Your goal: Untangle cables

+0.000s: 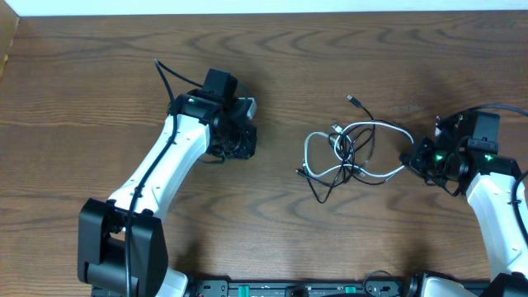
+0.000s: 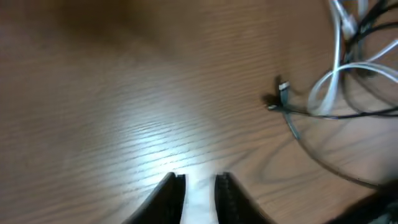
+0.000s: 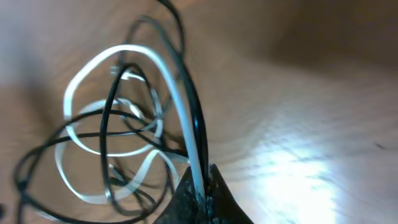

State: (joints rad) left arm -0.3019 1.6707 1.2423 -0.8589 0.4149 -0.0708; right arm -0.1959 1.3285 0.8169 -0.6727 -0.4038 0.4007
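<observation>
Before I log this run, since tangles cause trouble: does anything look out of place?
Only the cables: the black and white cords lie looped through each other right of centre, a stretch pinched in the shut right gripper. Nothing looks spilled or damaged.

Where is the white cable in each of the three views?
Overhead: right of centre, white cable in loops.
Left wrist: top right corner.
Right wrist: left and centre, ending in the jaws of the right gripper.
Shared landmark: black cable tangled through it.
</observation>
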